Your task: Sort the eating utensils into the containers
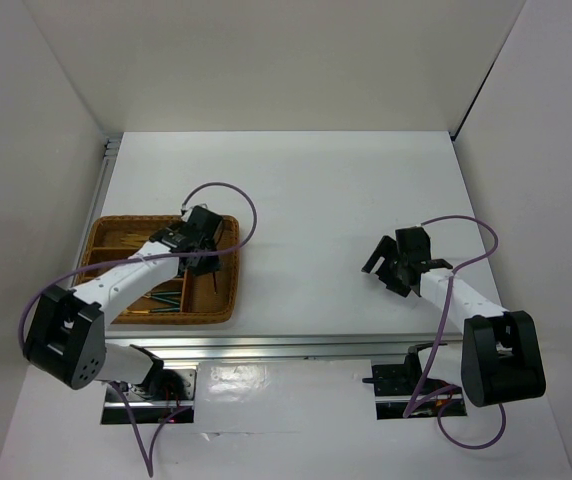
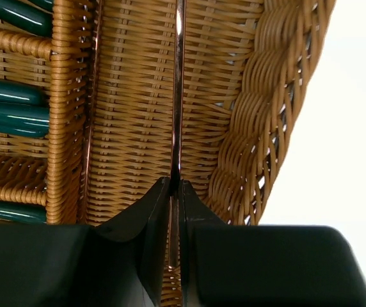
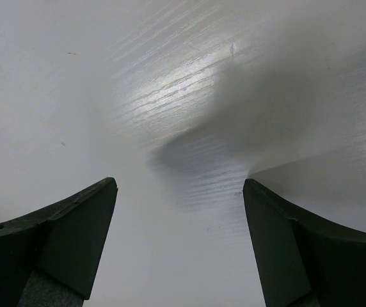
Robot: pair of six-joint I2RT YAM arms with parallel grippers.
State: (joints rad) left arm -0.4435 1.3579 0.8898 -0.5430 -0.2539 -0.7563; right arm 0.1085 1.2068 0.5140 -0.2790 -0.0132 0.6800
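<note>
The main risk, as we judge it, is the thin stick (image 2: 178, 96) ending up in the wrong place. The left claw (image 2: 175, 185) pinches it by one end only, with its jaws almost together, so the long free part could swing or slip in that narrow grip. If it is let go while tilted, it could come to rest across the woven divider (image 2: 64, 128) at 9 o'clock. It could also ride over the tray (image 2: 260, 128) at its braided edge at 3 o'clock and drop onto the white bench (image 3: 74, 77). The stick is very slim, straight and glossy, coppery brown with a bright glint along it, and it runs from the claw toward 12 o'clock over the tray's outermost compartment. We cannot tell whether it touches the weave beneath. The green handles (image 2: 10, 109) of other utensils lie in compartments past the divider, so a careless drop might mix kinds. From above, the tray sits at about 9 o'clock on the bench. The right claw (image 3: 178, 184) hangs wide open over bare bench at about 3 o'clock, holding nothing.
</note>
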